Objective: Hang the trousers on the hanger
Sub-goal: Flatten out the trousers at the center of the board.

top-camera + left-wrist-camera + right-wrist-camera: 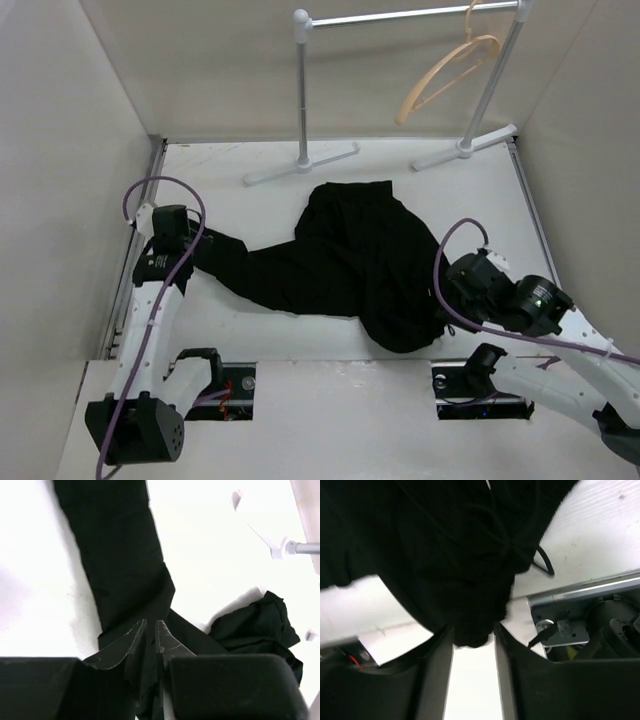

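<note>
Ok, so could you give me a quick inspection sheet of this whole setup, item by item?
Surface: white table, with the garment spread across its middle.
Job's things: black trousers lie crumpled on the table; the tan hanger hangs on the rail with nothing on it.
Clutter: nothing seen.
Grippers: left gripper is almost shut and holds nothing; right gripper has its jaws apart with bunched cloth between them, and whether it grips is unclear.
Cables: purple cables loop over both arms.
Surroundings: silver rail on white feet at the back; plain walls all around.
</note>
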Available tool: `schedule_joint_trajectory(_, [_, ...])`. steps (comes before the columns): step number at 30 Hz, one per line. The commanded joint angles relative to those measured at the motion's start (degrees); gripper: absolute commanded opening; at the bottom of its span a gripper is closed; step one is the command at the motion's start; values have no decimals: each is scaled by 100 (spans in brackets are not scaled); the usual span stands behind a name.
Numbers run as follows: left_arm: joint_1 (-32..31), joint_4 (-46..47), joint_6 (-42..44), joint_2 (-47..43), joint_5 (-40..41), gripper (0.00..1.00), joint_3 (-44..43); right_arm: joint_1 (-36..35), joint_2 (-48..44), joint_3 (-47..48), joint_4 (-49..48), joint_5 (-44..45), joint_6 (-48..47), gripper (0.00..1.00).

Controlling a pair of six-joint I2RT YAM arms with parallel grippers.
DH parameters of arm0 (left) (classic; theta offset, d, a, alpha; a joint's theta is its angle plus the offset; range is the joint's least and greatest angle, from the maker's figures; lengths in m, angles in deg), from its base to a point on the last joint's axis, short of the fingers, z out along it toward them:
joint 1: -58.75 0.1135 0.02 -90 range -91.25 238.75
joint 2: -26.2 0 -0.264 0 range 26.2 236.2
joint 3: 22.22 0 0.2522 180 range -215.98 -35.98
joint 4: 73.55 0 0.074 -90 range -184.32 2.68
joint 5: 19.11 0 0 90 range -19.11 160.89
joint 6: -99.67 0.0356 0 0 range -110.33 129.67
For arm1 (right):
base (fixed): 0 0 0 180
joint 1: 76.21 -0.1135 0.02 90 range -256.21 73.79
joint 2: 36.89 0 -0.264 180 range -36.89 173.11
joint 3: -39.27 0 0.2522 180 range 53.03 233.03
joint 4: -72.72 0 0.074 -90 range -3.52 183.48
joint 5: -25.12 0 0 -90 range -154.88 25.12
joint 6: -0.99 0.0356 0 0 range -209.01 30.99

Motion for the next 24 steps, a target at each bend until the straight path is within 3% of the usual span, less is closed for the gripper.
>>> schedule_joint_trajectory(1, [-705, 121, 321, 663, 451, 24, -611, 519, 86, 408, 105, 660, -486, 55])
schedule_joint_trajectory(4, [-1356, 376, 549, 1438, 609, 38, -1024, 951, 473, 31, -1292, 574, -1410, 60])
schedule_joint_trajectory(7, [-1954, 666, 891, 2719, 575, 49, -1849, 1618, 1176, -373, -2647, 336, -2010, 45])
schedule_joint_trajectory(10, [-2034, 886, 1059, 3722, 93, 54, -2430, 2295, 1388, -725, -3395, 144, -2072, 22])
schedule_joint_trajectory(12, [-2025, 957, 1060, 4433, -355, 54, -2808, 2612, 1406, -971, -3695, -110, -1976, 17])
schedule_joint_trajectory(15, [-2095, 1027, 1094, 5312, -1101, 54, -3362, 2763, 1406, -1200, -3837, -270, -1993, 24])
schedule_joint_trajectory(16, [-2148, 1132, 1138, 5533, -1322, 54, -3468, 2771, 1371, -1305, -3828, -270, -1993, 34])
schedule_joint_trajectory(20, [-2236, 1414, 1174, 6017, -1623, 53, -3557, 2894, 1204, -1604, -3854, -253, -1810, 56])
schedule_joint_trajectory(24, [-2289, 1536, 1174, 6352, -1807, 52, -3513, 3236, 1230, -1816, -3662, -358, -1449, 62])
